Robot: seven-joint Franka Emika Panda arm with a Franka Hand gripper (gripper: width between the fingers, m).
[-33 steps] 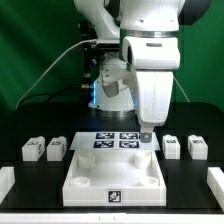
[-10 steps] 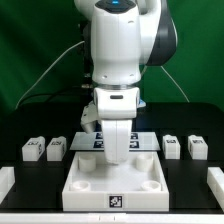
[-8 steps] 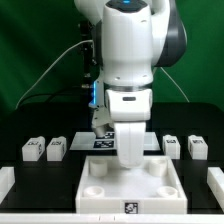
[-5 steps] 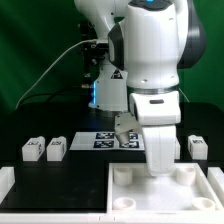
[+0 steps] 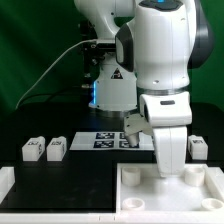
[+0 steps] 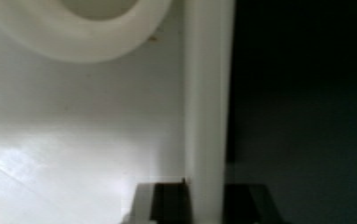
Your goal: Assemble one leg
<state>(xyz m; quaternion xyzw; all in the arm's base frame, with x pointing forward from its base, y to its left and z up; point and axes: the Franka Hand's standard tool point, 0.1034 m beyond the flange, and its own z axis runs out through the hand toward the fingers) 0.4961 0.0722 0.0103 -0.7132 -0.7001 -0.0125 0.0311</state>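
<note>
Legs stand on the black table point(image 5: 60, 190), none of them in the gripper. Three show in the exterior view: one leg point(image 5: 32, 150) and a second leg point(image 5: 57, 150) side by side towards that view's left, and a third leg point(image 5: 199, 148) towards its right, just beyond the arm. Each is a small white block with a black-and-white tag on its face.

The gripper point(image 5: 168, 170) points straight down at the back wall of the white tray point(image 5: 150, 197), which lies at the front of the table on the exterior view's right. A round socket point(image 5: 128, 176) shows in the tray's near-left rear corner.

In the wrist view the gripper point(image 6: 207, 205) straddles the tray point(image 6: 86, 130): the upright wall runs between the two dark fingertips point(image 6: 162, 203), with white tray floor and a socket point(image 6: 104, 20) on one side and dark table on the other. The jaws are closed on that wall.

Behind the arm, the marker board point(image 5: 108, 140) lies flat between the leg groups, partly hidden by the gripper.
</note>
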